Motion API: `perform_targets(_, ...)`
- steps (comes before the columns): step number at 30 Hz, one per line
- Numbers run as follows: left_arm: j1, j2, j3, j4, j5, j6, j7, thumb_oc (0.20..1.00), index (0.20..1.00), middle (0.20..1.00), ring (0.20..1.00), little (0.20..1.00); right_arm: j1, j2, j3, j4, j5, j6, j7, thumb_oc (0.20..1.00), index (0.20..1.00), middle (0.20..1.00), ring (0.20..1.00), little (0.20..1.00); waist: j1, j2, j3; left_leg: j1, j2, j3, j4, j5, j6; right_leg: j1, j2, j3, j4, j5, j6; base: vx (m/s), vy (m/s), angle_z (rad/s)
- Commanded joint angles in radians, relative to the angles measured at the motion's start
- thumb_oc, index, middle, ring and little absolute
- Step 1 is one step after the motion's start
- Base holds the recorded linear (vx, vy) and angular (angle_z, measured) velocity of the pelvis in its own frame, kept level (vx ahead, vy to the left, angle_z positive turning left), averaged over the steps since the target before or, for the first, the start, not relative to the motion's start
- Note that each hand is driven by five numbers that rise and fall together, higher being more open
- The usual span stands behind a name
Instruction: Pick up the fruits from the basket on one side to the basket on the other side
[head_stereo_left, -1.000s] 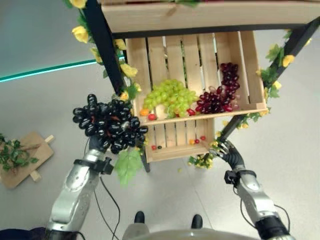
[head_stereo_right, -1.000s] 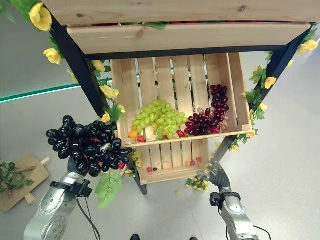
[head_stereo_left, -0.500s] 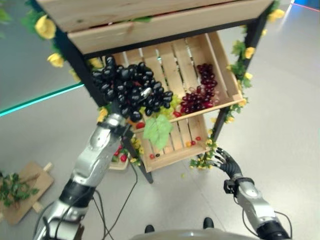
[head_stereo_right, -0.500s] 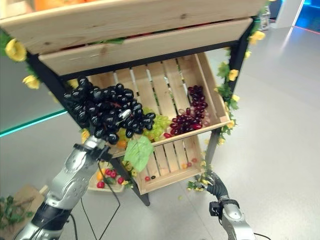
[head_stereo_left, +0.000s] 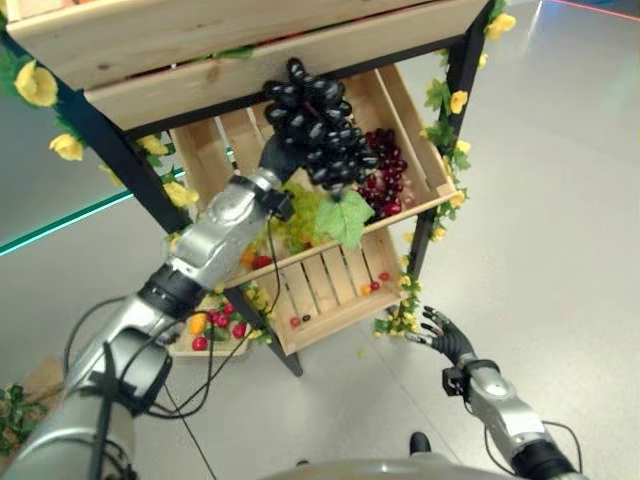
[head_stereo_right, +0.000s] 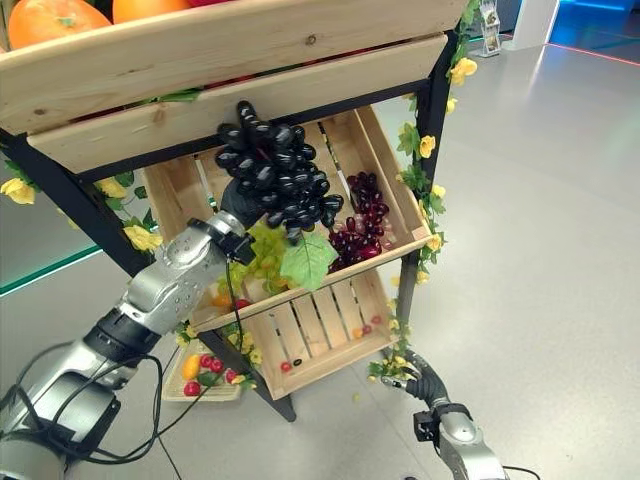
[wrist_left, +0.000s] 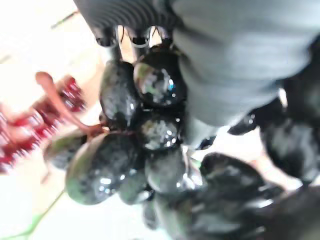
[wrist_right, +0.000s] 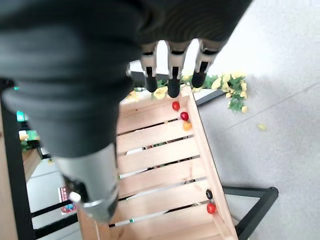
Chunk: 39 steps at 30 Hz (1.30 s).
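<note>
The left hand (head_stereo_right: 243, 200) is raised in front of the middle wooden crate (head_stereo_right: 392, 190) of a slatted stand, its fingers curled up into a bunch of black grapes (head_stereo_right: 275, 172) and gripping it from below; the left wrist view shows glossy, rounded dark berries (wrist_left: 150, 150) packed tight against the hand's ribbed cover. The bunch is a lumpy, roughly conical cluster, its long axis tilted, with the narrow end pointing up toward the stand's upper plank and the broad end hanging toward the crate. A flat, lobed green leaf (head_stereo_right: 307, 260) dangles from its lower side. Behind and below it, inside the same pale slatted crate, lie a bunch of dark red grapes (head_stereo_right: 362, 225) toward the robot's right and a paler green bunch (head_stereo_right: 262, 255) partly hidden by the arm. The lower crate (head_stereo_right: 335, 335) holds a few small red and orange round fruits on its slats. Oranges (head_stereo_right: 45, 18) sit in the top crate. Yellow fabric flowers with green leaves (head_stereo_right: 425, 150) wind along the black frame legs. The right hand (head_stereo_left: 440, 333) hangs low near the stand's foot, fingers spread and straight, holding nothing.
</note>
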<state>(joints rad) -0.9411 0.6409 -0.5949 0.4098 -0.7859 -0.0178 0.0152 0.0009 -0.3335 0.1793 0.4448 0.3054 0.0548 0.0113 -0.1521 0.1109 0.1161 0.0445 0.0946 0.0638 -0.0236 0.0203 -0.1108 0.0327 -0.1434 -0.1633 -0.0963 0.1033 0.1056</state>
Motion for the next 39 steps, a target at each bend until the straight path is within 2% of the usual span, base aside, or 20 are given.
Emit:
perform_targets(1, -0.210, 0.080, 0.082, 0.171, 0.115, -0.043, 0.070, 0.457, 0.457, 0.457, 0.457, 0.457, -0.043, -0.014, -0.004, -0.036, 0.016, -0.040, -0.009, 1.000, 1.000, 1.000, 1.000, 1.000, -0.005, -0.051, 0.000, -0.053, -0.025, 0.011, 0.217, -0.193, 0.006, 0.081, -0.058, -0.058, 0.080, -0.227, 0.049, 0.01, 0.005, -0.06)
perform_targets(2, -0.252, 0.095, 0.059, 0.236, 0.175, -0.039, 0.078, 0.573, 0.573, 0.573, 0.573, 0.573, -0.043, -0.015, 0.002, -0.030, 0.016, -0.043, -0.010, 1.000, 1.000, 1.000, 1.000, 1.000, -0.008, -0.049, 0.001, -0.052, -0.024, 0.015, 0.217, -0.193, 0.005, 0.081, -0.059, -0.059, 0.080, -0.226, 0.050, 0.01, 0.006, -0.04)
perform_targets(3, -0.259, 0.083, 0.071, 0.278, 0.179, -0.039, 0.097, 0.809, 0.809, 0.809, 0.809, 0.809, -0.041, -0.012, 0.003, -0.032, 0.018, -0.043, -0.010, 1.000, 1.000, 1.000, 1.000, 1.000, -0.011, -0.049, 0.003, -0.051, -0.024, 0.017, 0.216, -0.193, 0.005, 0.080, -0.059, -0.059, 0.081, -0.226, 0.052, 0.00, 0.007, -0.04)
perform_targets(4, -0.296, 0.110, 0.040, 0.333, 0.270, -0.024, 0.077, 1.000, 1.000, 1.000, 1.000, 1.000, -0.041, -0.015, 0.009, -0.030, 0.018, -0.046, -0.011, 1.000, 1.000, 1.000, 1.000, 1.000, -0.014, -0.045, 0.002, -0.050, -0.024, 0.020, 0.216, -0.192, 0.005, 0.077, -0.060, -0.058, 0.082, -0.224, 0.054, 0.00, 0.000, 0.00)
perform_targets(6, -0.363, 0.130, -0.006, 0.440, 0.428, -0.005, 0.090, 1.000, 1.000, 1.000, 1.000, 1.000, -0.038, -0.014, 0.013, -0.026, 0.016, -0.052, -0.011, 1.000, 1.000, 1.000, 1.000, 1.000, -0.016, -0.046, 0.005, -0.050, -0.021, 0.025, 0.216, -0.192, 0.004, 0.073, -0.062, -0.052, 0.086, -0.224, 0.057, 0.01, 0.006, -0.03)
perform_targets(7, -0.414, 0.145, -0.057, 0.489, 0.561, 0.004, 0.105, 1.000, 1.000, 1.000, 1.000, 1.000, -0.042, -0.019, 0.021, -0.019, 0.017, -0.058, -0.015, 1.000, 1.000, 1.000, 1.000, 1.000, -0.018, -0.042, 0.008, -0.045, -0.018, 0.027, 0.218, -0.197, 0.002, 0.077, -0.060, -0.051, 0.086, -0.226, 0.059, 0.00, 0.002, -0.05)
perform_targets(12, -0.517, 0.193, -0.189, 0.537, 0.963, 0.050, 0.177, 1.000, 1.000, 1.000, 1.000, 1.000, -0.054, -0.025, 0.033, -0.009, 0.022, -0.083, -0.024, 1.000, 1.000, 1.000, 1.000, 1.000, -0.016, -0.042, 0.003, -0.048, -0.018, 0.035, 0.211, -0.191, 0.003, 0.066, -0.064, -0.050, 0.093, -0.221, 0.068, 0.00, 0.004, -0.02)
perform_targets(16, -0.517, 0.193, -0.212, 0.526, 1.101, 0.061, 0.184, 1.000, 1.000, 1.000, 1.000, 1.000, -0.061, -0.025, 0.038, -0.012, 0.028, -0.095, -0.027, 1.000, 1.000, 1.000, 1.000, 1.000, -0.012, -0.049, 0.005, -0.046, -0.018, 0.035, 0.214, -0.195, 0.004, 0.068, -0.065, -0.052, 0.095, -0.221, 0.071, 0.00, 0.001, -0.01)
perform_targets(18, -0.511, 0.189, -0.207, 0.533, 1.098, 0.056, 0.182, 1.000, 1.000, 1.000, 1.000, 1.000, -0.064, -0.028, 0.041, -0.015, 0.029, -0.095, -0.029, 1.000, 1.000, 1.000, 1.000, 1.000, -0.012, -0.049, 0.005, -0.044, -0.019, 0.036, 0.212, -0.195, 0.004, 0.069, -0.065, -0.053, 0.094, -0.220, 0.072, 0.00, 0.000, 0.00)
perform_targets(21, -0.454, 0.223, -0.134, 0.455, 0.986, 0.027, 0.180, 1.000, 1.000, 1.000, 1.000, 1.000, -0.054, -0.030, 0.034, -0.030, 0.030, -0.087, -0.020, 1.000, 1.000, 1.000, 1.000, 1.000, -0.004, -0.051, 0.003, -0.046, -0.019, 0.037, 0.214, -0.197, 0.005, 0.068, -0.067, -0.056, 0.096, -0.219, 0.072, 0.00, 0.000, 0.00)
perform_targets(22, -0.419, 0.235, -0.096, 0.409, 0.912, 0.008, 0.181, 1.000, 1.000, 1.000, 1.000, 1.000, -0.048, -0.024, 0.027, -0.032, 0.027, -0.081, -0.016, 1.000, 1.000, 1.000, 1.000, 1.000, 0.002, -0.054, 0.003, -0.046, -0.020, 0.035, 0.213, -0.196, 0.005, 0.070, -0.068, -0.057, 0.093, -0.219, 0.072, 0.00, 0.000, 0.00)
perform_targets(23, -0.340, 0.250, -0.016, 0.354, 0.775, -0.016, 0.176, 1.000, 1.000, 1.000, 1.000, 1.000, -0.039, -0.021, 0.022, -0.037, 0.022, -0.073, -0.012, 1.000, 1.000, 1.000, 1.000, 1.000, 0.005, -0.052, 0.002, -0.045, -0.021, 0.034, 0.213, -0.197, 0.007, 0.072, -0.067, -0.058, 0.091, -0.219, 0.070, 0.00, 0.000, 0.00)
perform_targets(25, -0.297, 0.263, 0.017, 0.313, 0.724, -0.029, 0.166, 1.000, 1.000, 1.000, 1.000, 1.000, -0.031, -0.018, 0.022, -0.037, 0.014, -0.070, -0.011, 1.000, 1.000, 1.000, 1.000, 1.000, 0.008, -0.052, 0.001, -0.044, -0.021, 0.033, 0.211, -0.197, 0.006, 0.073, -0.067, -0.059, 0.090, -0.218, 0.069, 0.00, 0.006, -0.02)
perform_targets(27, -0.096, 0.232, 0.169, 0.127, 0.422, -0.096, 0.141, 1.000, 1.000, 1.000, 1.000, 1.000, -0.015, 0.005, -0.003, -0.051, -0.006, -0.055, -0.004, 1.000, 1.000, 1.000, 1.000, 1.000, 0.026, -0.062, 0.006, -0.045, -0.019, 0.024, 0.203, -0.195, 0.007, 0.072, -0.066, -0.064, 0.084, -0.214, 0.066, 0.00, 0.009, -0.08)
perform_targets(28, -0.078, 0.234, 0.182, 0.115, 0.421, -0.093, 0.141, 1.000, 1.000, 1.000, 1.000, 1.000, -0.012, 0.000, 0.001, -0.052, -0.007, -0.055, -0.004, 1.000, 1.000, 1.000, 1.000, 1.000, 0.022, -0.057, 0.003, -0.044, -0.019, 0.024, 0.202, -0.196, 0.007, 0.073, -0.066, -0.064, 0.084, -0.214, 0.066, 0.00, 0.000, -0.10)
perform_targets(29, 0.073, 0.180, 0.269, -0.026, 0.318, -0.121, 0.139, 1.000, 1.000, 1.000, 1.000, 1.000, -0.002, 0.010, -0.016, -0.068, -0.015, -0.057, -0.016, 1.000, 1.000, 1.000, 1.000, 1.000, 0.029, -0.062, 0.005, -0.047, -0.018, 0.018, 0.199, -0.195, 0.008, 0.070, -0.064, -0.067, 0.082, -0.213, 0.063, 0.00, -0.009, -0.05)
perform_targets(30, 0.151, 0.146, 0.310, -0.093, 0.285, -0.123, 0.141, 1.000, 1.000, 1.000, 1.000, 1.000, 0.002, 0.014, -0.024, -0.074, -0.019, -0.059, -0.020, 1.000, 1.000, 1.000, 1.000, 1.000, 0.033, -0.066, 0.005, -0.050, -0.018, 0.014, 0.199, -0.196, 0.009, 0.067, -0.063, -0.067, 0.083, -0.213, 0.062, 0.00, 0.000, 0.00)
perform_targets(31, 0.153, 0.146, 0.312, -0.095, 0.286, -0.122, 0.142, 1.000, 1.000, 1.000, 1.000, 1.000, 0.002, 0.013, -0.023, -0.074, -0.019, -0.059, -0.020, 1.000, 1.000, 1.000, 1.000, 1.000, 0.032, -0.065, 0.004, -0.050, -0.018, 0.014, 0.200, -0.196, 0.009, 0.067, -0.063, -0.067, 0.083, -0.213, 0.062, 0.01, -0.009, 0.05)
perform_targets(33, 0.360, 0.026, 0.402, -0.285, 0.235, -0.123, 0.117, 1.000, 1.000, 1.000, 1.000, 1.000, 0.016, 0.028, -0.052, -0.092, -0.028, -0.063, -0.028, 1.000, 1.000, 1.000, 1.000, 1.000, 0.043, -0.078, 0.002, -0.053, -0.017, 0.007, 0.199, -0.199, 0.012, 0.066, -0.060, -0.070, 0.082, -0.216, 0.057, 0.00, 0.000, 0.00)
perform_targets(39, 0.587, -0.175, 0.444, -0.483, 0.209, -0.093, 0.049, 1.000, 1.000, 1.000, 1.000, 1.000, 0.021, 0.043, -0.069, -0.108, -0.032, -0.065, -0.029, 1.000, 1.000, 1.000, 1.000, 1.000, 0.056, -0.102, 0.001, -0.055, -0.015, -0.002, 0.197, -0.205, 0.017, 0.070, -0.053, -0.073, 0.076, -0.218, 0.047, 0.00, 0.002, 0.06)
